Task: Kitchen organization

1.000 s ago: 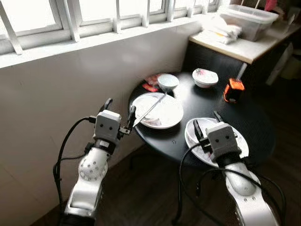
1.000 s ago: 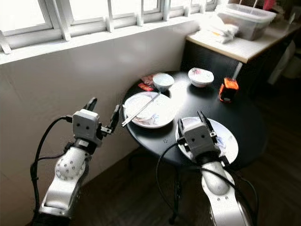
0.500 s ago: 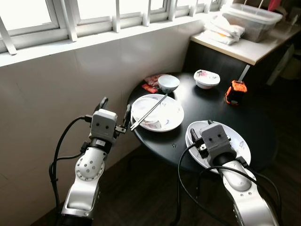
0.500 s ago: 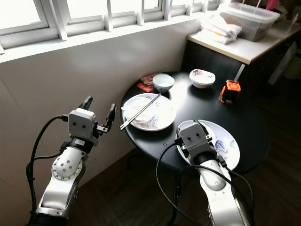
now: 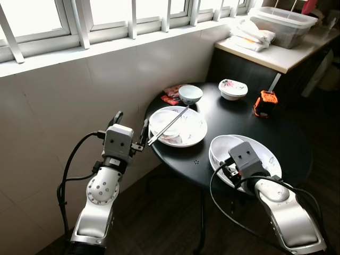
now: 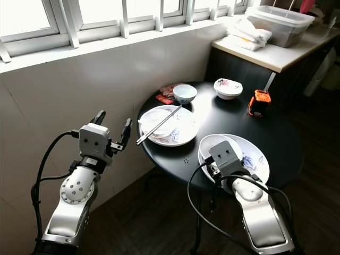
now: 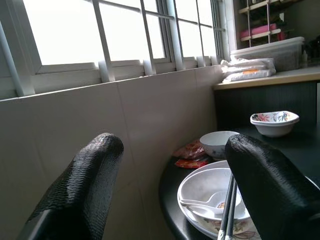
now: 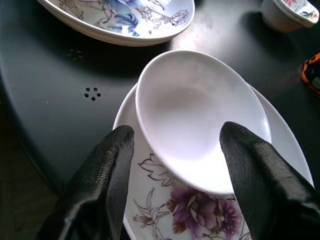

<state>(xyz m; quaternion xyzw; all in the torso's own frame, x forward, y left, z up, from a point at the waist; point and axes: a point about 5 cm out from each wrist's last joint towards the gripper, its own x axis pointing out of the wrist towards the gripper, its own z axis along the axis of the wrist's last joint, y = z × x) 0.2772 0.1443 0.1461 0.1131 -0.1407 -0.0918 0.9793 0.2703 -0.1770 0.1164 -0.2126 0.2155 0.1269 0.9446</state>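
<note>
I see a round black table (image 5: 249,125) under the window, next to a counter (image 5: 276,53) holding a plastic bin (image 5: 280,21) and folded cloths (image 5: 249,34). My right gripper (image 8: 175,150) sits low over the near edge of the table, fingers spread wide above the near part of a plain white bowl (image 8: 197,117). The bowl rests tilted on a flowered plate (image 8: 220,220), and my fingers are above it, not yet around it. My left gripper (image 7: 167,190) hangs off the table's window-side edge, fingers apart and holding nothing, aimed past a second plate (image 5: 180,127), toward the wall. That plate carries a white bowl with a spoon (image 7: 200,205) in it, and chopsticks (image 5: 169,125) lie across it, their near ends poking over the table rim toward my left fingers. Farther back stand a small bowl (image 5: 189,93) beside red packets (image 5: 171,94), a patterned bowl (image 5: 232,88), and an orange-and-black object (image 5: 264,103) near the counter side.
</note>
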